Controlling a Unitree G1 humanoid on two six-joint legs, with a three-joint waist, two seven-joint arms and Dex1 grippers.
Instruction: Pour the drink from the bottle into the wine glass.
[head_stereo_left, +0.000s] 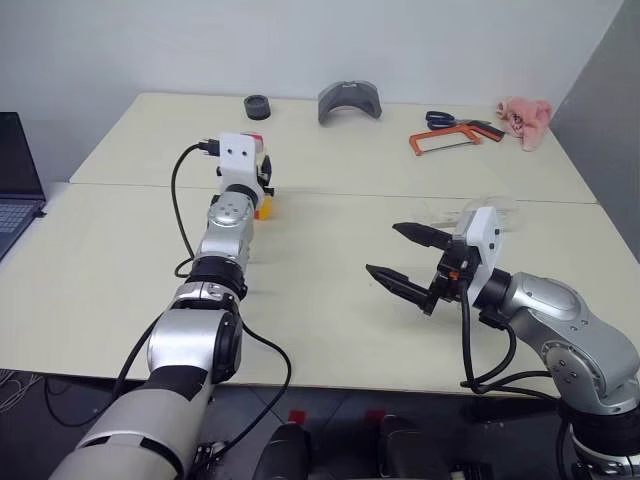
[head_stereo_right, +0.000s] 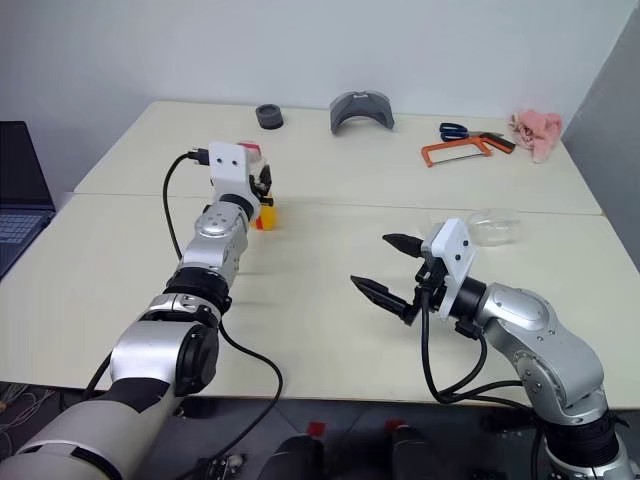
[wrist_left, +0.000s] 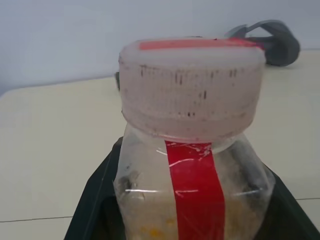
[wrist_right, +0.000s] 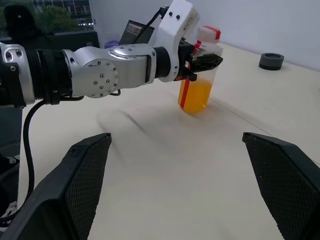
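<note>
The bottle (wrist_right: 201, 70) stands upright on the table (head_stereo_left: 330, 310), clear plastic with a red label strip and a red-and-white cap (wrist_left: 192, 85). The orange drink (wrist_right: 195, 95) fills its lower part. My left gripper (wrist_right: 202, 62) is shut on the bottle's upper body, a black finger (wrist_left: 95, 200) on each side of it. My right gripper (head_stereo_left: 383, 249) hovers open over the table at the near right, its fingers (wrist_right: 80, 170) spread wide and pointing toward the bottle. The wine glass (head_stereo_right: 494, 226) shows as a clear shape just beyond my right wrist; whether it stands or lies I cannot tell.
Along the far edge lie a black ring (head_stereo_left: 257, 105), a grey curved piece (head_stereo_left: 350, 100), blue scissors (head_stereo_left: 445, 118), an orange hacksaw (head_stereo_left: 445, 140) and a pink cloth (head_stereo_left: 527, 120). A laptop (head_stereo_left: 15, 190) sits off the left edge.
</note>
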